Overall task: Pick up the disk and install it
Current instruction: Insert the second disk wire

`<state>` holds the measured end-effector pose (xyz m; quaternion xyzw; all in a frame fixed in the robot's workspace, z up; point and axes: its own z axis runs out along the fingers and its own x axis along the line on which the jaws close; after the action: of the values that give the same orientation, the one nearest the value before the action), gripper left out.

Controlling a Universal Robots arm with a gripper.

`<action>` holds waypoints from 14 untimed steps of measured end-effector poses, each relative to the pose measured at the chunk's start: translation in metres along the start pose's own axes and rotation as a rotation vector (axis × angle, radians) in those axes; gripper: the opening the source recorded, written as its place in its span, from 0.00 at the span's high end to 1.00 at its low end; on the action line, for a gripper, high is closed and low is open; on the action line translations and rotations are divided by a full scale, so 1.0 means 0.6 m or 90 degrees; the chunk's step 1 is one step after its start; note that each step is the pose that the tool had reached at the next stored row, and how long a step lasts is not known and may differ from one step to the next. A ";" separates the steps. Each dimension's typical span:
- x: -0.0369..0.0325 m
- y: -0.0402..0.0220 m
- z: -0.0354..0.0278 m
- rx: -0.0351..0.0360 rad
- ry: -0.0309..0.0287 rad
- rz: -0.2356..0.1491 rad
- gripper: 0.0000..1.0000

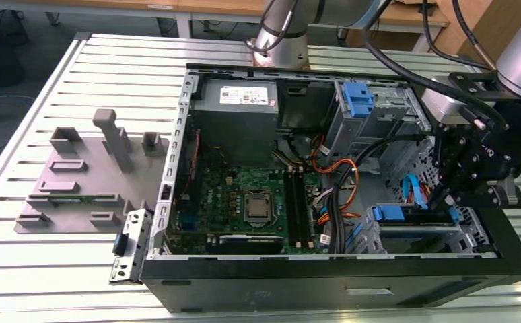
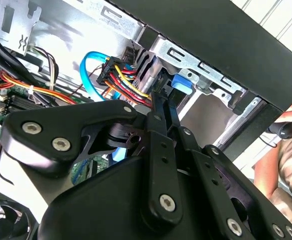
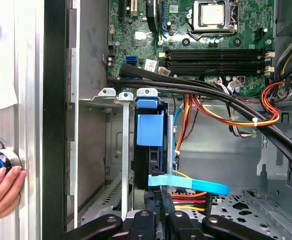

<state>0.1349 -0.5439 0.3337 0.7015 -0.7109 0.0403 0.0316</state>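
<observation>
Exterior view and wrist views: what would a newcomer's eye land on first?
The open computer case on the slatted table, motherboard exposed. At the exterior view's right the gripper hangs over the drive cage, where the first wrist view shows the disk standing on edge. A hand rests outside the case.

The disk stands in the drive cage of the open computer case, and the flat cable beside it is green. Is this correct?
Not quite: the flat cable is blue, not green, as the first wrist view shows. The disk does stand in the drive cage of the open computer case.
</observation>
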 end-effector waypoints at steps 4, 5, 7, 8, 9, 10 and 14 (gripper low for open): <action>0.000 0.001 0.001 0.0004 0.0001 0.000 0.83; 0.000 0.001 0.001 0.0004 0.0000 0.000 0.83; 0.000 0.002 0.002 0.0004 -0.0001 0.000 0.83; 0.000 0.002 0.002 0.0004 -0.0002 0.000 0.83; 0.000 0.002 0.002 0.0004 -0.0001 0.000 0.83; 0.000 0.002 0.002 0.0004 0.0000 0.000 0.83; 0.000 0.002 0.004 0.0004 0.0000 0.000 0.83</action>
<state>0.1334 -0.5439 0.3313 0.7015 -0.7108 0.0405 0.0314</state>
